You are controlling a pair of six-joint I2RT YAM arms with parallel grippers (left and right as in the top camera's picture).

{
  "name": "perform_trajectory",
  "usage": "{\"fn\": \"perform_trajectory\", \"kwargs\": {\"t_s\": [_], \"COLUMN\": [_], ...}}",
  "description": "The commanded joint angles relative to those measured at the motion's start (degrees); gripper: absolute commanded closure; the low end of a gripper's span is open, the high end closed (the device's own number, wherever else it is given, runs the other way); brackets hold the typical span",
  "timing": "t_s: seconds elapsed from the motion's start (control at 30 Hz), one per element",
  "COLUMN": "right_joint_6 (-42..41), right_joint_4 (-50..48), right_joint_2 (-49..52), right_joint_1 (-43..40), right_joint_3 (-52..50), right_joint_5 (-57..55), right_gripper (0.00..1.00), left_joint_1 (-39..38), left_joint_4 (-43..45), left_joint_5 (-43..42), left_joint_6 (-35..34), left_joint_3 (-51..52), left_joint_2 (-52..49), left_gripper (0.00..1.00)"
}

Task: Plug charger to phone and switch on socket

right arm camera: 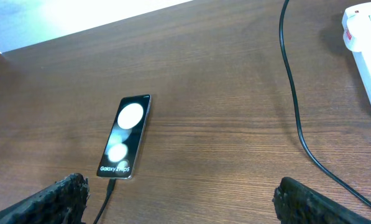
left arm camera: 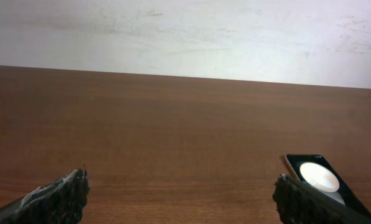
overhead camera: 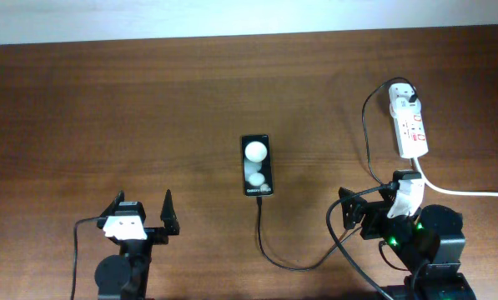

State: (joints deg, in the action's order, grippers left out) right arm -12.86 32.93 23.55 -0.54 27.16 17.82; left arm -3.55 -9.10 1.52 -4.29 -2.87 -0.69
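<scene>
The black phone [overhead camera: 257,165] lies flat mid-table, its screen reflecting two white light spots; it also shows in the right wrist view [right arm camera: 124,137] and the left wrist view [left arm camera: 322,180]. The charger's thin black cable [overhead camera: 269,254] runs from the phone's near end, where its connector tip [right arm camera: 110,185] meets the phone. It loops right and up to a white plug head [overhead camera: 403,96] seated in the white socket strip [overhead camera: 411,129]. My left gripper [overhead camera: 142,202] is open and empty, left of the phone. My right gripper [overhead camera: 372,197] is open and empty, just below the strip.
The strip's thick white cord [overhead camera: 474,193] runs off to the right past my right arm. The charger cable [right arm camera: 292,93] crosses the wood between the phone and the strip [right arm camera: 366,37]. A pale wall borders the table's far edge [overhead camera: 232,33].
</scene>
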Motion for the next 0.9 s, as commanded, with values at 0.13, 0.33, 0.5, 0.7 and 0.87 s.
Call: {"fn": "perform_trajectory", "kwargs": {"t_s": [0.13, 0.33, 0.5, 0.7, 0.87], "right_joint_6": [0.44, 0.44, 0.44, 0.44, 0.44], "right_joint_4": [-0.15, -0.17, -0.17, -0.17, -0.15], "right_joint_2": [-3.21, -8.22, -9.46, -9.46, -9.57], "right_joint_1": [0.09, 0.15, 0.15, 0.15, 0.15], "right_joint_3": [-0.39, -0.39, -0.39, -0.39, -0.39], "right_joint_5": [-0.7, -0.7, -0.7, -0.7, -0.7], "right_gripper": [0.01, 0.01, 0.01, 0.01, 0.01], "left_joint_1": [0.35, 0.35, 0.35, 0.35, 0.35], "left_joint_4": [0.28, 0.28, 0.28, 0.28, 0.28], "left_joint_5": [-0.24, -0.24, -0.24, -0.26, -0.26], "left_joint_6": [-0.57, -0.57, -0.57, -0.57, -0.57], "left_joint_3": [0.39, 0.39, 0.39, 0.39, 0.39], "left_joint_2": [0.17, 0.17, 0.17, 0.17, 0.17], "left_gripper": [0.01, 0.01, 0.01, 0.01, 0.01]}}
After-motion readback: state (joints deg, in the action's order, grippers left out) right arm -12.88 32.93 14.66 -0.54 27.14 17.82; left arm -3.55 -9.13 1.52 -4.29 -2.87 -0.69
